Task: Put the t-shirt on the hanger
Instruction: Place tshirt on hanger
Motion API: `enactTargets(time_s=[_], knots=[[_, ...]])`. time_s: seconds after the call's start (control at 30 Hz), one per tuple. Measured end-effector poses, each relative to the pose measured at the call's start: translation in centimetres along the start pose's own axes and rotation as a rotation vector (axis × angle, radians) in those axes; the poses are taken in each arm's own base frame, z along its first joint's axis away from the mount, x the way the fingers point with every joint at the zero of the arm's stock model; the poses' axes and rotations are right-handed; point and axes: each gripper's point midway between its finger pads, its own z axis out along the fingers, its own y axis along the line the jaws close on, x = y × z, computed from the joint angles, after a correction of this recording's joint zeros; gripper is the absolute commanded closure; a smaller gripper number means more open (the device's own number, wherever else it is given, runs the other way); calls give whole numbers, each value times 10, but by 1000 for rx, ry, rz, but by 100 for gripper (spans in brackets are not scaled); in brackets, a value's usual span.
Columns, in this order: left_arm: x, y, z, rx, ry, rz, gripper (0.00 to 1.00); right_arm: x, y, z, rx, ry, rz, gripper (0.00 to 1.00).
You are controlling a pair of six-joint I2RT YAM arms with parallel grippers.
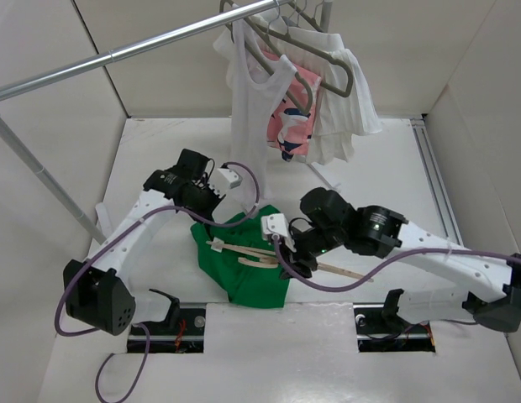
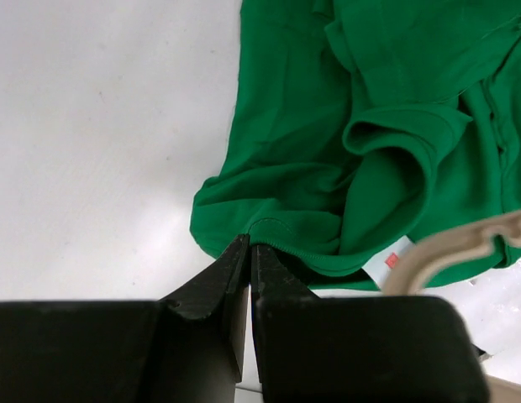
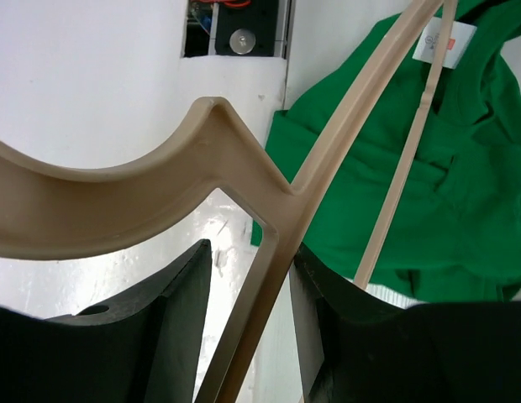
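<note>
On a white table (image 1: pixel 160 159) boxed in by plain white walls, a metal rail (image 1: pixel 160 40) crosses the far side. On it hang grey-brown hangers (image 1: pixel 328 71), a white tank top (image 1: pixel 252 92) and a pink patterned garment (image 1: pixel 290 130). The green t-shirt (image 1: pixel 256 281) lies crumpled near the front edge, between the 2 arms. It is bunched, with no clear long axis. Its white neck label (image 3: pixel 445 42) faces up beside the hanger arm.

The beige hanger (image 1: pixel 244 250) lies across the t-shirt, its long axis running left to right and dipping toward the near right. Its hook end is at the right pincer (image 3: pixel 249 248), which is part-closed and grips the hanger just below the hook. The left pincer (image 2: pixel 248 245) is closed, tips at the t-shirt's edge; cannot tell if cloth is caught.
</note>
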Motion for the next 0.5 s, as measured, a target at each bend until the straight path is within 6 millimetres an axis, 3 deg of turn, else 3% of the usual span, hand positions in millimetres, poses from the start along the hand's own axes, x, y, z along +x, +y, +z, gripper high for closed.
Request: enactTargets(time_s=[0.17,0.33,0.5], knots=[[6,1,-3,-16,27,-18,100,-2,-17,25,19,13,-4,100],[7,-1,-14,-31,5,-14,100,-8,-36,26,119,16,7,100],[6,-4,-25,-40,-28,6,100,-13,-41,26,150,4,17,100]])
